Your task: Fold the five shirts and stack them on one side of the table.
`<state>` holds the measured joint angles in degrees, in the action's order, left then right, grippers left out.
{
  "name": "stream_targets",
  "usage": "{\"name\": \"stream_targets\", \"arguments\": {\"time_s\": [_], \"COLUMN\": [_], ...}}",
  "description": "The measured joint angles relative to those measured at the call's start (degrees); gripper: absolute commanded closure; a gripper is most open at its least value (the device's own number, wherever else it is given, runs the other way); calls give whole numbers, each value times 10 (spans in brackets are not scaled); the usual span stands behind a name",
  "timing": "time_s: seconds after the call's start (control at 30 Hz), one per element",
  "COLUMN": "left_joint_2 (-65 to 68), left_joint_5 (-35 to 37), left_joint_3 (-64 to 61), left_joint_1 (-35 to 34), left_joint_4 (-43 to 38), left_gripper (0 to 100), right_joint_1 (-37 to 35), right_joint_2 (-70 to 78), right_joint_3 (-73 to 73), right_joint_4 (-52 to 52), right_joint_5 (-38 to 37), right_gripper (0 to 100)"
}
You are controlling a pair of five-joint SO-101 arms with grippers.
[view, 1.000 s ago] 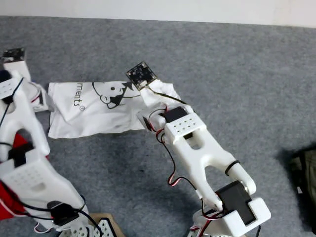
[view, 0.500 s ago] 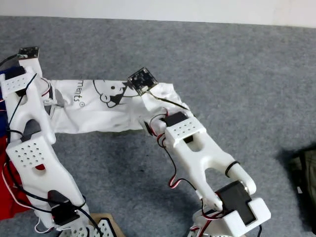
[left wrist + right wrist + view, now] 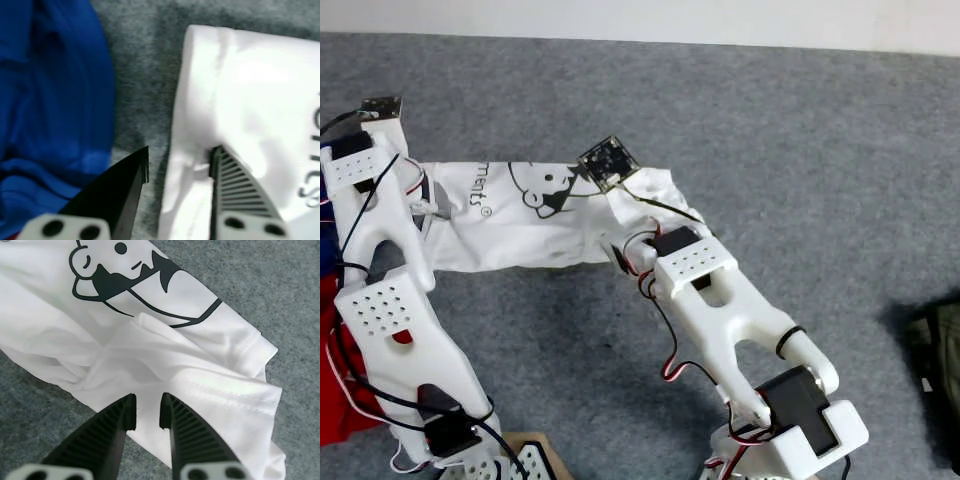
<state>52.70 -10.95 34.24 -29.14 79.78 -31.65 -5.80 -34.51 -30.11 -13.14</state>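
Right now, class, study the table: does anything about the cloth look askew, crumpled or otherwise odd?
Yes. The white shirt is not a tidy fold: its end by the right gripper is bunched into loose, crooked flaps, and creases run along it.

Looks down on a white shirt (image 3: pixel 200 340), rumpled on a grey carpet (image 3: pixel 280 280), across the middle of the frame. Carries a black cartoon print (image 3: pixel 107 279) toward one corner, a loose fold at the centre and a stitched hem along one side. Meets bare carpet in two opposite corners. Has the right gripper (image 3: pixel 146 412) close to the lens, black ribbed fingers (image 3: pixel 112 432) a narrow gap apart, tips over the cloth just inside its edge.
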Motion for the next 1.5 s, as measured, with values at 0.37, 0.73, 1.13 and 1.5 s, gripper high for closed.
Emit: {"name": "stream_targets", "arguments": {"time_s": [0.37,0.73,1.13,1.5], "left_joint_2": [8,-16,-108,-115], "left_joint_5": [-43,-43,84,179], "left_joint_3": [5,68,141,244], "left_joint_1": [21,51,162,339], "left_joint_4": [16,123,200,202], "left_gripper": [993,993,993,993], "right_joint_1": [0,0,45,149], "right_joint_2": [0,0,-11,-149], "right_joint_3": [0,0,0,-64], "right_joint_4": [0,0,0,0], "right_joint_5": [0,0,0,51], "right_gripper": [900,900,900,900]}}
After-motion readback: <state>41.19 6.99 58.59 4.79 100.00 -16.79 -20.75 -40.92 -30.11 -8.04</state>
